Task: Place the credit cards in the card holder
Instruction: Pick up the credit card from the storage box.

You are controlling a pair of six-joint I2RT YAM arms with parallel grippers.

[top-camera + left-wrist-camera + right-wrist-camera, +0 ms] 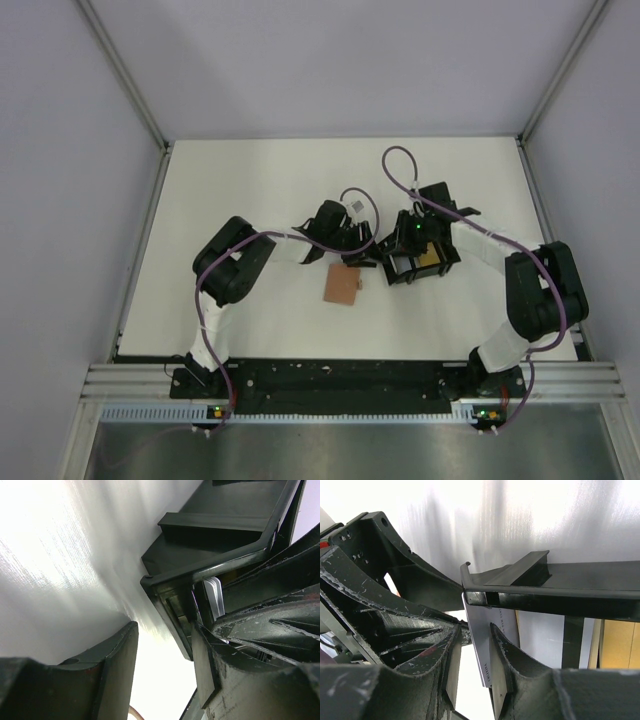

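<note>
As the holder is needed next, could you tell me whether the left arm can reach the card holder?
Likely yes: the card holder lies uncovered, close beside the left gripper.

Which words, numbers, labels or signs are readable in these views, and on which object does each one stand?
None reads with certainty.
Light credit card between the right fingers: small dark print along its edge, too small and blurred to read.
White tag on the left arm: dark pattern, too small to read.
Card holder and black tray: no text visible.
</note>
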